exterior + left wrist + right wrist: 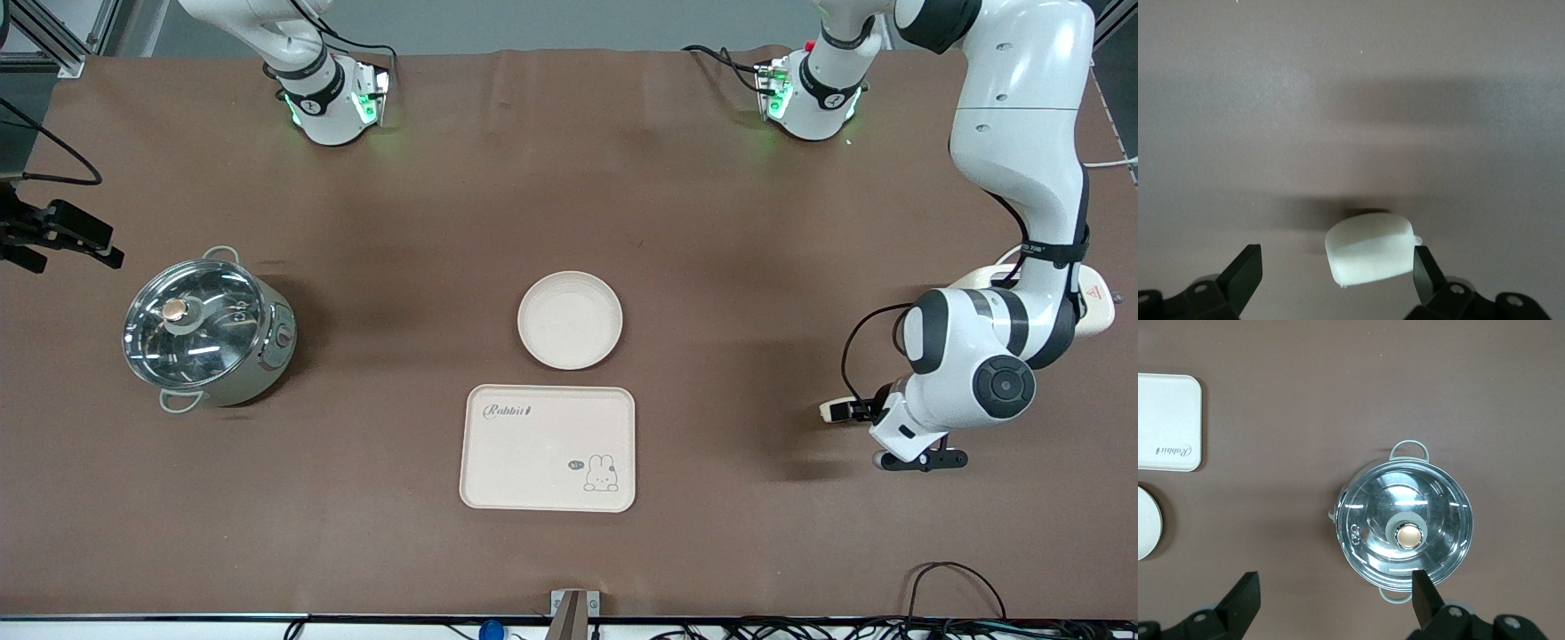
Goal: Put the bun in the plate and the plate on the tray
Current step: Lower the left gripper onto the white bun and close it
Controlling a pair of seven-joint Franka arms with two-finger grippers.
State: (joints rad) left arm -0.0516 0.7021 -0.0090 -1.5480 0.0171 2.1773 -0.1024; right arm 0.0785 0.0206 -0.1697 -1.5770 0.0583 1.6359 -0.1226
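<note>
At the right arm's end of the table stands a steel pot (209,331) with a glass lid, well apart from the plate (570,320). The right gripper (1333,597) hangs high above that pot, its two black fingers spread wide with nothing between them; this arm is moving. In the right wrist view the pot's lid knob sits close to one fingertip, and a corner of the tray and an edge of the plate show at the frame's side.

The plate lies bare on the brown cloth at the middle of the table. The tray (548,448), with its "Rabbit" script and little bunny, lies just beside the plate, nearer to the front camera, not touching it.

Toward the left arm's end, well apart from the plate, the bun (1370,248) rests on the cloth. The left gripper (1338,270) is low over it, fingers parted, unclenched; one fingertip overlaps the bun's edge in the left wrist view, the other stands clear. A cream toaster (1098,307) peeks out from under the left arm.
</note>
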